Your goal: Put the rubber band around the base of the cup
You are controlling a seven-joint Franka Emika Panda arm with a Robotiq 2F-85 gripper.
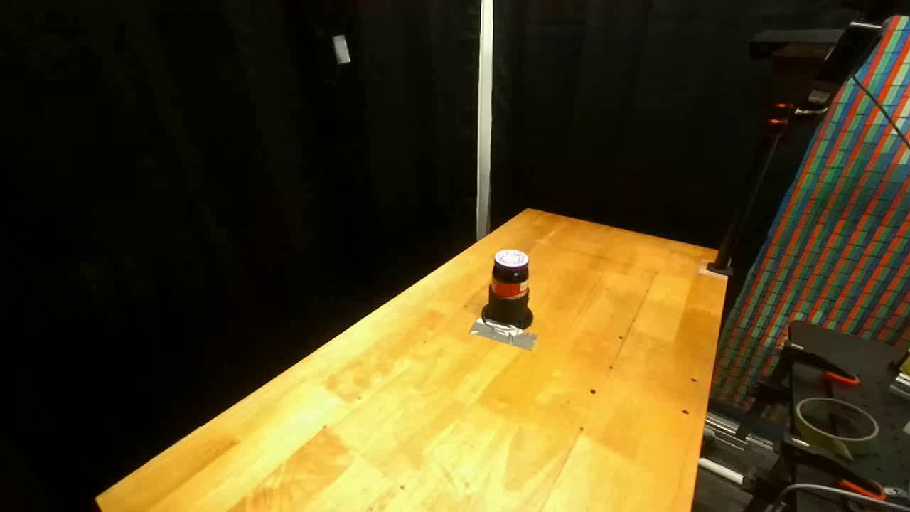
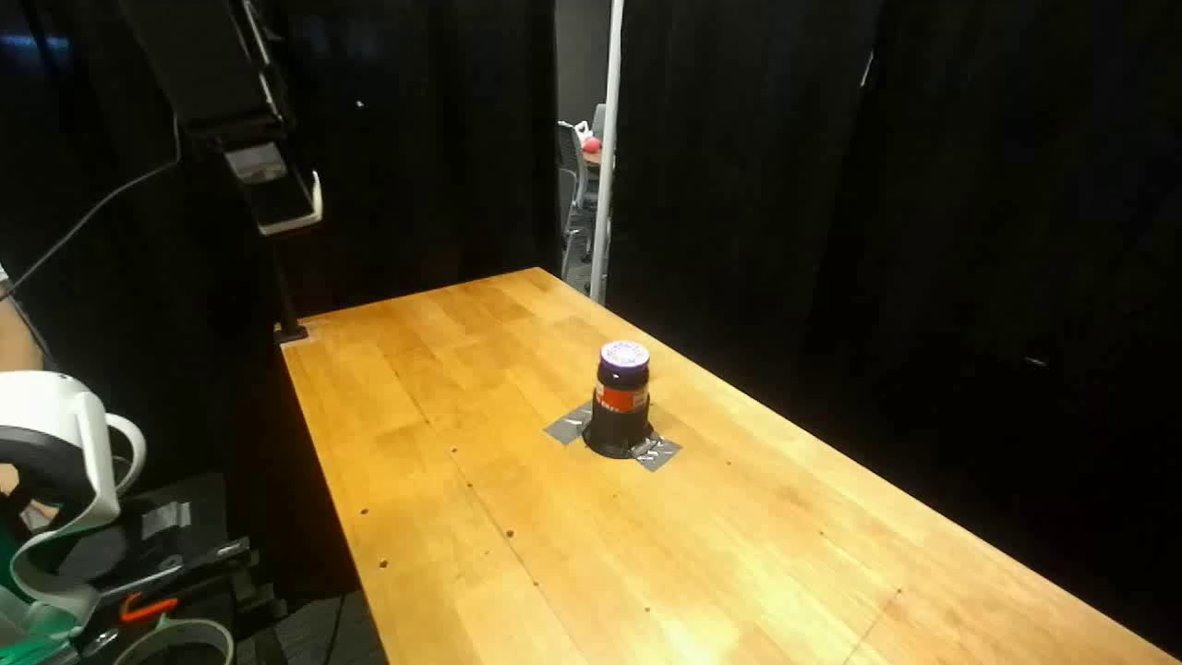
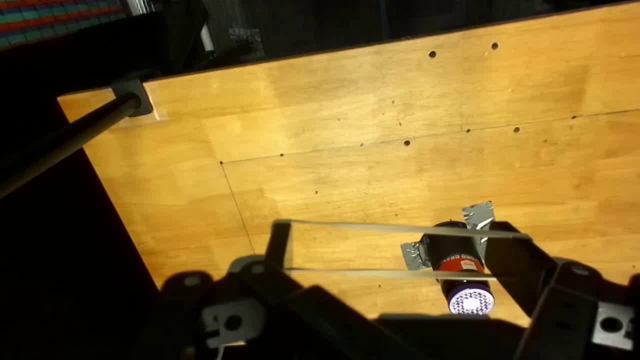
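The cup [image 1: 510, 288] is a short dark cylinder with an orange-red stripe and a white-and-purple top. It stands upright on the wooden table in both exterior views [image 2: 622, 397]. In the wrist view the cup [image 3: 460, 262] shows below and right of centre, behind the right finger's side. My gripper [image 3: 392, 244] is open, with its fingers wide apart. The pale rubber band [image 3: 357, 225] is stretched around both fingers as two near-parallel strands. The strands cross in front of the cup in the wrist view. The gripper is in view in both exterior views.
Grey tape [image 1: 503, 334] lies at the cup's foot on the wooden table [image 1: 441, 405]; tape also shows in an exterior view [image 2: 567, 425]. A dark pole [image 3: 75, 135] rises from a table corner. A side cart [image 1: 846, 377] holds a tape roll [image 1: 837, 419].
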